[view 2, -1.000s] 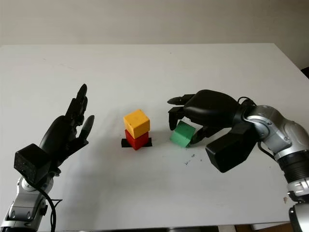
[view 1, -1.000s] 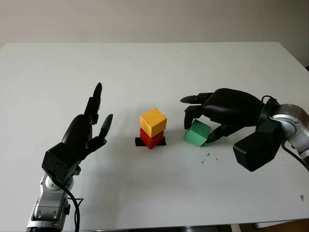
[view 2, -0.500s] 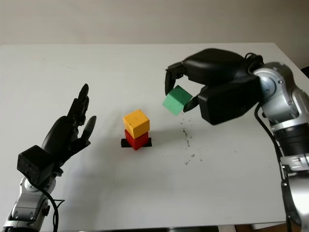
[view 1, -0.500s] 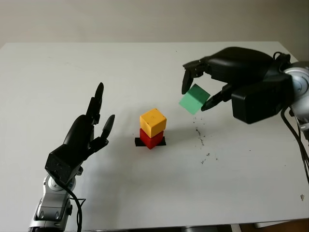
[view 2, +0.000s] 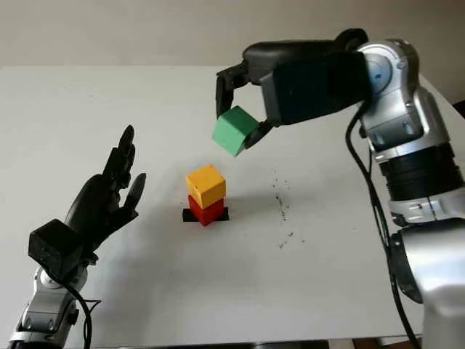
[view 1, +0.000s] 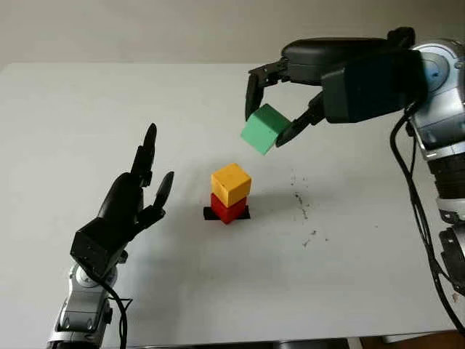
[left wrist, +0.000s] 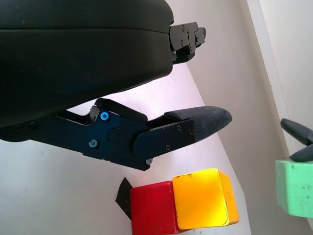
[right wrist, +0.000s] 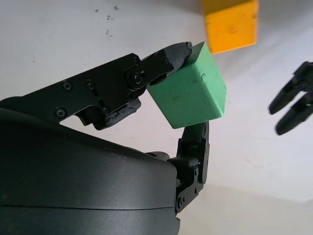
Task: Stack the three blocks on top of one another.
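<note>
A yellow block [view 1: 231,184] sits on a red block [view 1: 227,209], which stands on a black mark at the table's middle. My right hand [view 1: 270,109] is shut on the green block [view 1: 260,129], holding it tilted in the air, above and a little right of the yellow block. In the right wrist view the green block [right wrist: 190,93] is pinched between black fingers [right wrist: 166,61], with the yellow block [right wrist: 231,25] at the view's top edge. My left hand [view 1: 134,196] is open, raised above the table to the left of the stack.
The white table [view 1: 218,291] spreads all round the stack. Small dark specks [view 1: 301,207] lie on it to the right of the blocks. The table's far edge meets a pale wall.
My right hand has lifted the green block off the table and carried it up and left, from beside the stack to above it. The left hand has barely moved.
</note>
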